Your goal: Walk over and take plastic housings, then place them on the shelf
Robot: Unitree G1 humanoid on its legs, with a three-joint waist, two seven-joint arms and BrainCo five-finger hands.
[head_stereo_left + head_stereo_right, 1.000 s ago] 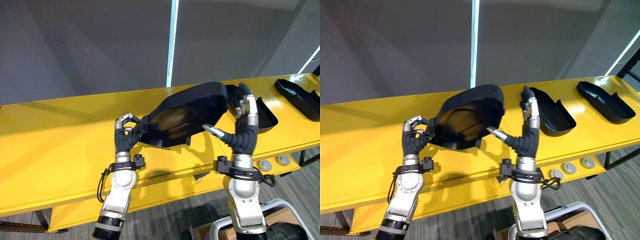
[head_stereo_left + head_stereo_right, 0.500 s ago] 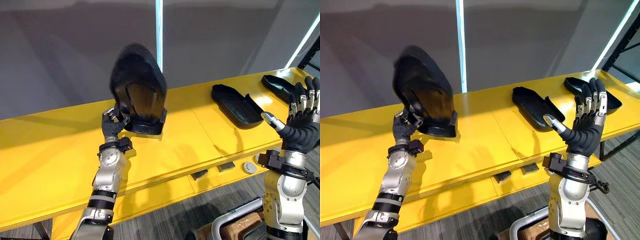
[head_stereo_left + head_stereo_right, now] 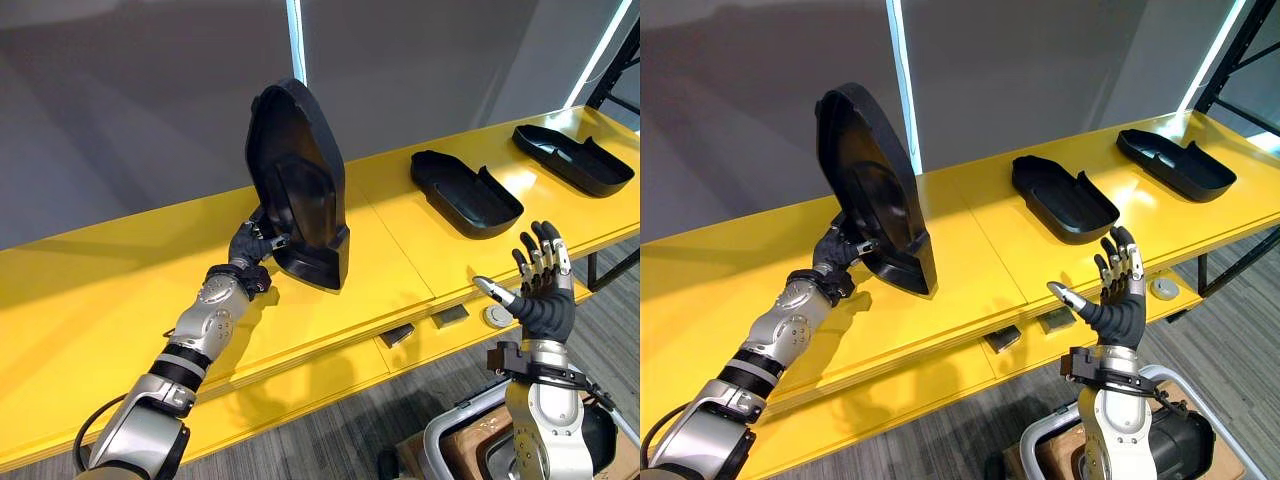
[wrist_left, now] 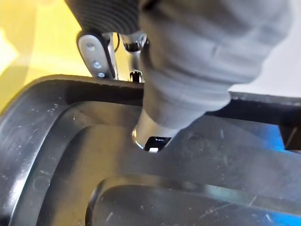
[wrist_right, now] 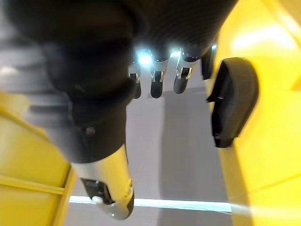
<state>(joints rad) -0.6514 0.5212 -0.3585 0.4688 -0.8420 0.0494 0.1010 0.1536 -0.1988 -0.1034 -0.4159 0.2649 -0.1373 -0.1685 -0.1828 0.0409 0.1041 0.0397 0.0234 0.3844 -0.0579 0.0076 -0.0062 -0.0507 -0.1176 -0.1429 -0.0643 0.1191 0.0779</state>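
The left robot hand is pinching the lower edge of a glossy black plastic housing, holding it upright over the yellow table. The right robot hand is hanging spread and empty.

the upright housing is glossy black; the second housing and the third housing are the same black. the table is bright yellow. the wall is flat grey with two pale blue-white strips. the floor is grey, finely streaked. the right hand has silver fingers with dark tips.
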